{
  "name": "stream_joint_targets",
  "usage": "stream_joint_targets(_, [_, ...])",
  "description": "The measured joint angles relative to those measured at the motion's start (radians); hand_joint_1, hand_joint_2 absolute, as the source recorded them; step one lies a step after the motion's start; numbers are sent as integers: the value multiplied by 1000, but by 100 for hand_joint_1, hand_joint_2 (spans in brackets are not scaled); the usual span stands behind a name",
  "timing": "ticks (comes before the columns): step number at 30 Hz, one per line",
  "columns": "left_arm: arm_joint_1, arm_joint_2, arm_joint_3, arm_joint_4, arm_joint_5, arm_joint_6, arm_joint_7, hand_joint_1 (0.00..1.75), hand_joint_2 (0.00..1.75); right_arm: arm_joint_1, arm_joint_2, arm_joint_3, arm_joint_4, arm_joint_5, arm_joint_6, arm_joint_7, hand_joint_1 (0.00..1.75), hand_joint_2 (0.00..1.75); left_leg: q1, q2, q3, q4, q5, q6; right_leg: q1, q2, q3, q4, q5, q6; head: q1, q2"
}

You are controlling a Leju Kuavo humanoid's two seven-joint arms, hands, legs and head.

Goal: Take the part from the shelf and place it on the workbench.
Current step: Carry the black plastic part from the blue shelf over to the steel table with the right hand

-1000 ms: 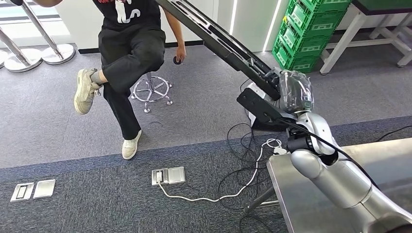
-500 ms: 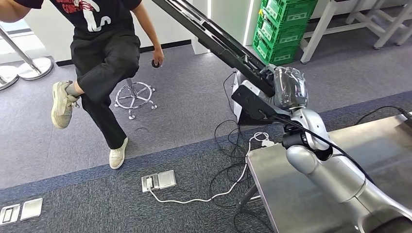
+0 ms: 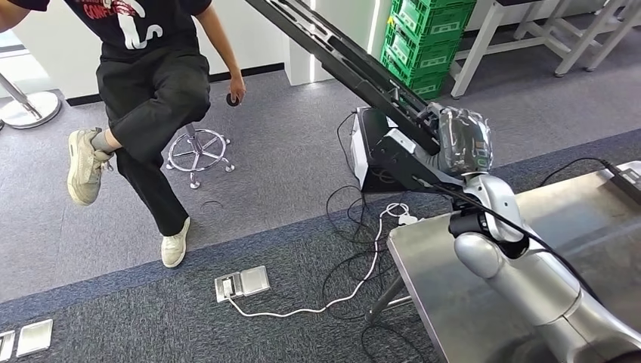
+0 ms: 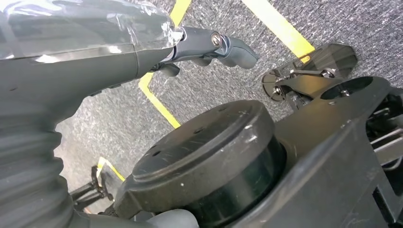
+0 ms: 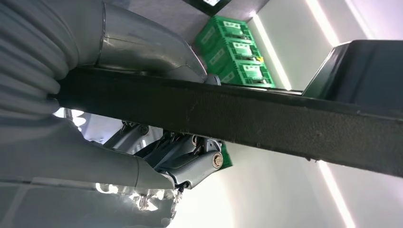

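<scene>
The head view is evenly and brightly lit, with soft, faint shadows on the carpet [image 3: 249, 181]. The steel bench [image 3: 453, 302] carries a dull sheen, and the plastic wrap on the right hand [image 3: 462, 140] glints. In the right wrist view, white light strips [image 5: 328, 21] blow out, leaving the near parts dark and softly blurred. The left wrist view is dimmer, with glare on its plastic film [image 4: 95, 23].

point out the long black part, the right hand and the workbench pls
long black part [image 3: 344, 57], head view, middle of the bar's upper run.
right hand [image 3: 461, 140], head view, on the plastic-wrapped back of the hand gripping the part.
workbench [image 3: 438, 295], head view, bare metal top near its corner.
</scene>
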Motion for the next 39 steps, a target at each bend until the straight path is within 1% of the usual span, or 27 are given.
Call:
stream_joint_targets(1, [0, 0, 0, 0, 0, 0, 0, 0, 175, 0, 0, 0, 0, 1, 0, 0, 175, 175, -1, 5, 2, 0, -2, -1, 1, -7, 38, -75, 35, -3, 3, 0])
stream_joint_targets(2, [-1, 0, 0, 0, -1, 0, 0, 0, 175, 0, 0, -2, 0, 2, 0, 0, 175, 175, -2, 9, 3, 1, -3, -4, 5, -17, 74, -146, 59, -7, 5, 0])
stream_joint_targets(3, [-1, 0, 0, 0, -1, 0, 0, 0, 175, 0, 0, -3, 0, 3, 0, 1, 175, 175, -4, 12, 3, 1, -4, -7, 8, -25, 99, -199, 73, -12, 7, 0])
stream_joint_targets(4, [-1, 0, 0, 0, -1, 0, 0, 0, 175, 0, 0, -5, 0, 4, -1, 2, 175, 175, -6, 16, 3, 1, -5, -11, 12, -29, 112, -227, 76, -17, 7, 0])
stream_joint_targets(5, [-1, 0, 0, 0, -1, 0, 0, 0, 175, 0, -1, -7, 0, 6, -1, 3, 175, 175, -7, 19, 2, 1, -4, -16, 16, -27, 112, -232, 73, -21, 6, 0])
stream_joint_targets(8, [-1, 0, 0, 0, -1, 0, 0, 0, 175, -1, -2, -10, 1, 19, -1, 6, 175, 175, -6, 19, 0, 17, -20, -31, 10, -12, 113, -239, 79, -33, -1, 0])
stream_joint_targets(10, [-1, 0, 0, 0, -1, 0, 0, 0, 175, -1, -2, -12, 2, 38, -2, 8, 175, 175, -4, 2, -34, 103, -74, -40, 6, -6, 115, -244, 81, -41, -12, 0])
stream_joint_targets(12, [-1, 0, 1, 0, -1, 0, 0, 0, 175, -1, -2, -15, 5, 62, -3, 13, 175, 175, -5, -9, -95, 240, -137, -44, 7, 3, 115, -243, 81, -45, -25, 0])
stream_joint_targets(13, [-1, 1, 1, 0, -2, 0, 0, 0, 175, -1, -2, -16, 7, 75, -4, 17, 175, 175, -5, -11, -116, 285, -147, -45, 8, 9, 115, -243, 81, -46, -28, 0])
stream_joint_targets(14, [-1, 1, 1, 0, -3, 0, 0, 0, 175, -1, -3, -17, 10, 89, -4, 22, 175, 175, -6, -11, -119, 292, -137, -44, 8, 16, 116, -242, 81, -46, -31, 0])
stream_joint_targets(15, [-1, 1, 1, 0, -5, 0, 0, 0, 175, -1, -4, -20, 12, 105, -5, 28, 175, 175, -5, -13, -102, 256, -106, -43, 8, 23, 117, -241, 81, -46, -34, 0])
stream_joint_targets(17, [-1, 1, 1, 0, -11, 1, 0, 0, 175, -3, -9, -30, 17, 143, -5, 43, 175, 175, -3, -31, -42, 121, -32, -37, 9, 38, 117, -237, 79, -43, -41, 0])
stream_joint_targets(18, [-1, 1, 0, 0, -14, 1, -1, 0, 175, -6, -12, -35, 21, 166, -5, 51, 175, 175, -1, -41, -18, 61, -11, -34, 10, 44, 115, -234, 79, -41, -43, 0])
stream_joint_targets(20, [0, 1, 0, 0, -18, 1, -2, 0, 175, -13, -21, -50, 29, 211, -5, 64, 175, 175, -1, -51, -3, 15, -8, -26, 10, 55, 106, -231, 81, -31, -42, 0])
stream_joint_targets(22, [-1, 1, 0, 0, -20, 1, -2, 0, 175, -18, -32, -67, 36, 246, -5, 68, 175, 175, -1, -40, -1, 4, -5, -14, 6, 61, 103, -232, 83, -19, -39, 0])
stream_joint_targets(23, [-1, 1, 0, 0, -20, 1, -2, 0, 175, -20, -38, -75, 38, 257, -4, 69, 175, 175, -1, -35, 1, -1, -1, -7, 6, 56, 99, -223, 76, -14, -36, 0])
stream_joint_targets(25, [-1, 1, 0, 0, -20, 1, -2, 0, 175, -26, -47, -90, 42, 274, -4, 69, 175, 175, 2, -23, 5, -10, 4, 2, 4, 32, 65, -148, 32, -4, -25, 0])
stream_joint_targets(27, [0, 1, 0, 0, -20, 1, -2, 0, 175, -29, -50, -101, 46, 291, -1, 69, 175, 175, 0, -13, 5, -10, 4, 6, 2, 11, 2, -17, -25, 5, -13, 0])
stream_joint_targets(28, [0, 1, 0, 0, -20, 1, -2, 0, 175, -27, -50, -106, 48, 300, 2, 69, 175, 175, -1, -7, 5, -10, 3, 6, -1, 7, -20, 28, -35, 7, -10, 0])
stream_joint_targets(29, [0, 1, 0, 0, -20, 1, -2, 0, 175, -25, -51, -111, 50, 308, 6, 69, 175, 175, -1, -2, 6, -9, 2, 6, -2, 4, -27, 39, -27, 9, -7, 0])
stream_joint_targets(30, [0, 1, 0, 0, -20, 1, -3, 0, 175, -24, -53, -117, 51, 315, 11, 69, 175, 175, -1, 3, 8, -9, 0, 5, -3, 1, -14, 10, -2, 9, -4, 0])
stream_joint_targets(32, [0, 1, 0, 0, -20, 1, -4, 0, 175, -24, -58, -131, 52, 323, 21, 69, 175, 175, -1, 11, 13, -8, -5, 1, -2, -16, 55, -127, 63, 5, 4, 0])
stream_joint_targets(33, [-1, 1, 0, 0, -20, 2, -6, 0, 175, -24, -60, -137, 52, 325, 24, 69, 175, 175, -3, 14, 15, -7, -8, -3, 1, -24, 84, -187, 82, 0, 6, 0])
stream_joint_targets(34, [-1, 1, 0, 0, -20, 2, -6, 0, 175, -24, -62, -143, 53, 325, 26, 69, 175, 175, -5, 17, 16, -6, -10, -7, 5, -31, 101, -225, 90, -5, 8, 0])
stream_joint_targets(36, [-1, 1, 0, 0, -20, 3, -7, 0, 175, -25, -64, -154, 53, 325, 28, 69, 175, 175, -8, 25, 17, -7, -13, -17, 11, -26, 105, -241, 88, -15, 5, 0])
stream_joint_targets(37, [-1, 1, 0, 0, -20, 4, -7, 0, 175, -24, -65, -158, 53, 325, 28, 70, 175, 175, -7, 27, 18, -6, -16, -23, 9, -21, 106, -244, 89, -20, 3, 0])
stream_joint_targets(39, [-1, 1, 0, 0, -20, 5, -7, 0, 175, -25, -67, -165, 53, 325, 29, 70, 175, 175, -6, 17, 9, 27, -42, -33, 5, -12, 109, -251, 93, -30, -2, 0])
